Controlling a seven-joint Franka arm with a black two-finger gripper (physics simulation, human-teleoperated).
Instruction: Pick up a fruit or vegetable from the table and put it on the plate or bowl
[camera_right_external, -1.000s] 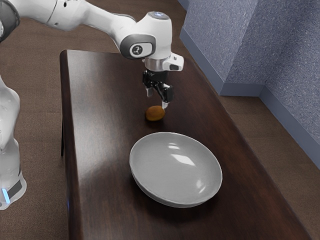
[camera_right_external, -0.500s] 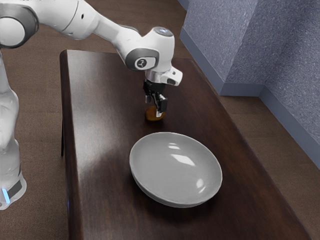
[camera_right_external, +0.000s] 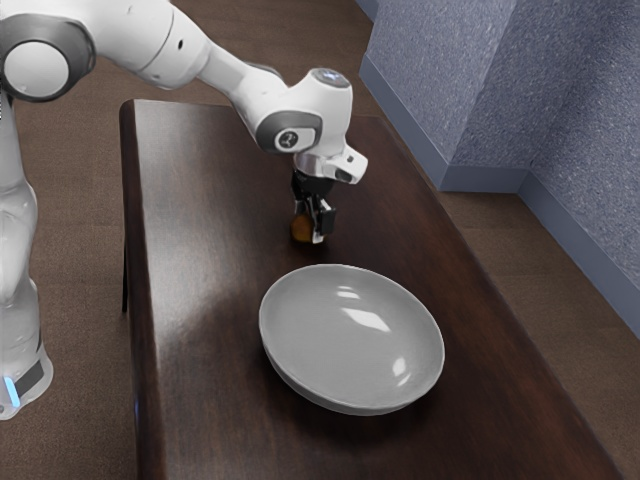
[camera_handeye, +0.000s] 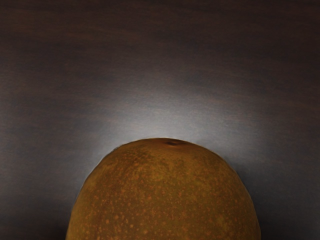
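You have wide bare tabletop (camera_right_external: 190, 250) on the exterior view's left of the bowl (camera_right_external: 352, 337), and more bare wood behind the arm toward the far edge. The gripper (camera_right_external: 314, 236) is low at the brown fruit (camera_right_external: 299, 228), which lies near the bowl's far rim, with a narrow strip of bare wood between them. On that side the bowl's raised rim stands in the way. The blue-grey wall (camera_right_external: 480, 80) stands well apart, off the tabletop, on the exterior view's right.
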